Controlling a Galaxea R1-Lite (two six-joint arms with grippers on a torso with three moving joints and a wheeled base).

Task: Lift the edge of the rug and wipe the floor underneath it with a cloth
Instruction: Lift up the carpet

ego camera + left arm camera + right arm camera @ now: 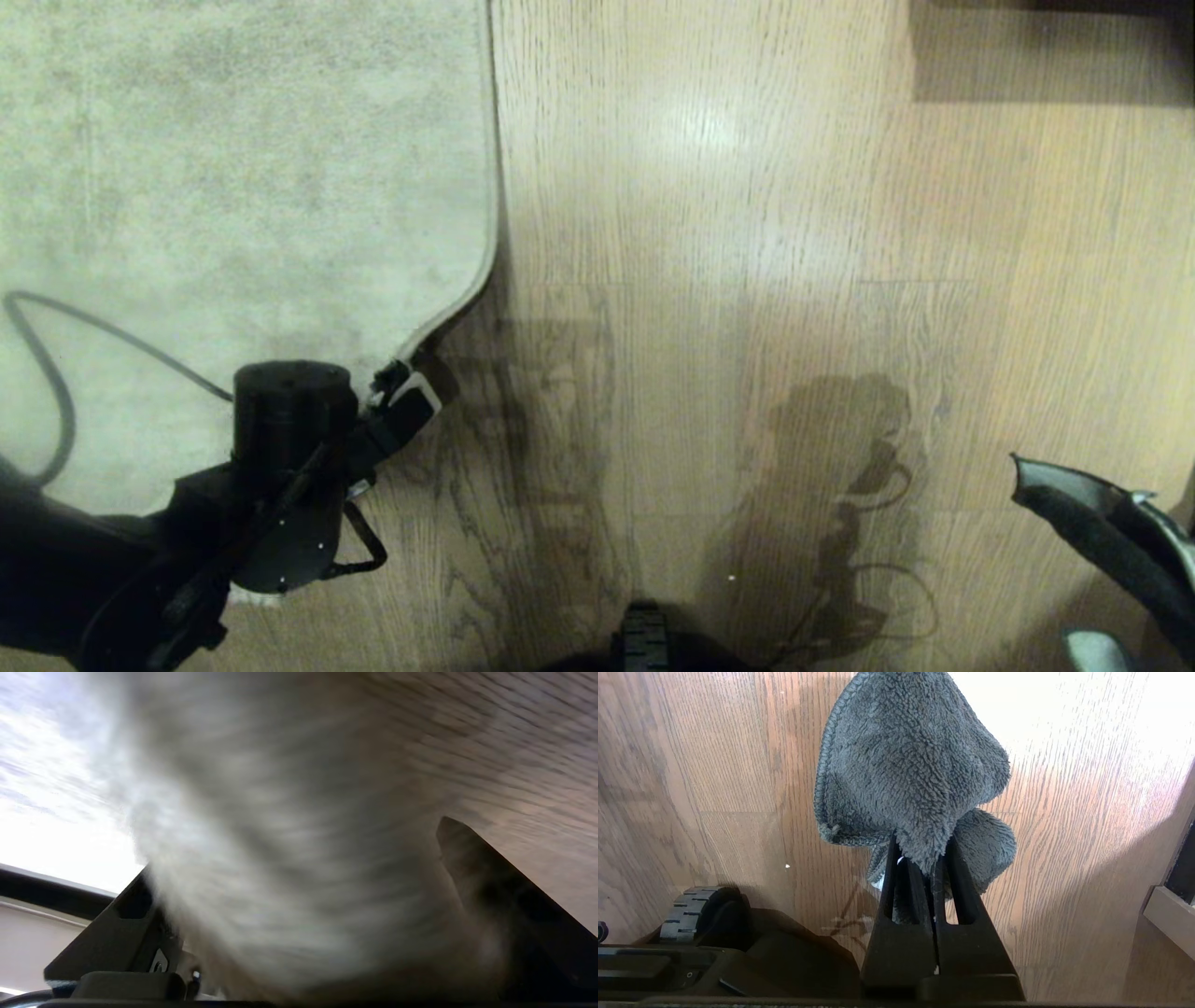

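The pale mottled rug (233, 168) covers the left of the head view. Its rug edge (493, 187) runs straight down, then bends inward to my left gripper (411, 387). In the left wrist view the rug (261, 788) fills the space between the wide-apart fingers (472, 868), so my left gripper (294, 847) is open around the edge. The wood floor (747, 233) lies to the right. My right gripper (922, 840) is shut on the dark grey cloth (906, 765), which hangs above the floor (1064, 812).
A black cable (56, 373) loops over the rug near my left arm. Dark furniture (1055, 47) stands at the far right. My base wheel (691, 910) and a low furniture ledge (1171, 914) flank the right gripper. A dark part of my right arm (1111, 532) shows at the lower right.
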